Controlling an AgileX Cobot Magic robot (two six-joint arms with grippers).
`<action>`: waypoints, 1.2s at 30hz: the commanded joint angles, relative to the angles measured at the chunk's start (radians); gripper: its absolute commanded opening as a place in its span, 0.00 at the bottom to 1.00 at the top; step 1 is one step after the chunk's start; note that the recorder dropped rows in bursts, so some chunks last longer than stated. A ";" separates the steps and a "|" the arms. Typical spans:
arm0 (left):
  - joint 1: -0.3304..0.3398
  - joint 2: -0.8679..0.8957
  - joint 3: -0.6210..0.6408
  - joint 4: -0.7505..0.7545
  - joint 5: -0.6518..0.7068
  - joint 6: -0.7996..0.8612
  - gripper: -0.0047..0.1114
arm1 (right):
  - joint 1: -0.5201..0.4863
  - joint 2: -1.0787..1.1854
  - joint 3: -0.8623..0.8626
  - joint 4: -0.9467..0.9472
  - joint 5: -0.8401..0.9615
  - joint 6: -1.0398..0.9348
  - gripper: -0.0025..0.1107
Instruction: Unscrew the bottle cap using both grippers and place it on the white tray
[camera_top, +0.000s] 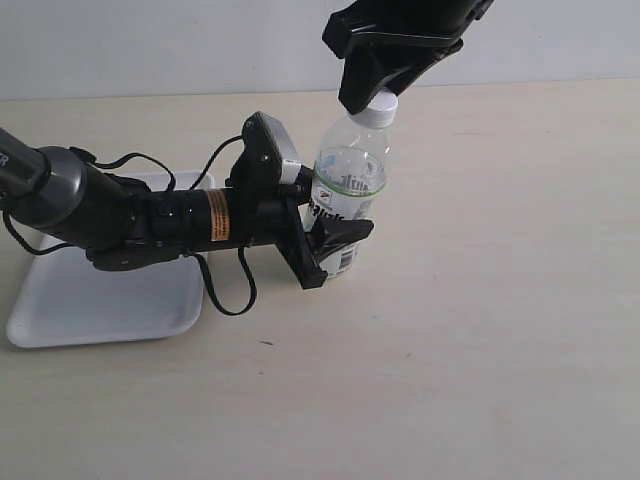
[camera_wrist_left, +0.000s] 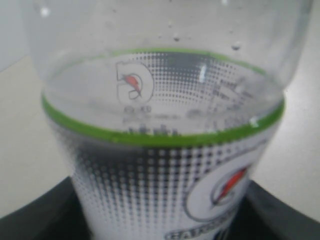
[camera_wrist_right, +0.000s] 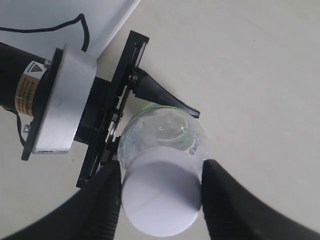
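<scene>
Overhead, bottle cap (camera_wrist_right: 160, 202) pinched in right gripper (camera_wrist_right: 161, 192); bottle (camera_top: 350, 170) in left gripper (camera_top: 335, 218).

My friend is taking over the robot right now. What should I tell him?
Left gripper: shut on the bottle, which is held tilted just above the table.
Right gripper: jaws closed on the bottle cap from above.
Done: both grips are set; the cap sits on the neck, not yet off.
Left to do: twist the cap off, then carry it to the white tray beside the left arm.
</scene>
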 joint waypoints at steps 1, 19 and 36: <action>0.001 -0.003 0.000 0.010 0.047 0.004 0.04 | 0.001 -0.002 0.006 -0.010 -0.006 0.011 0.15; 0.001 -0.003 0.000 0.010 0.047 0.004 0.04 | 0.001 -0.002 0.006 -0.012 -0.006 -0.350 0.02; 0.001 -0.003 0.000 0.010 0.047 0.004 0.04 | 0.001 -0.002 0.006 -0.012 -0.006 -0.793 0.02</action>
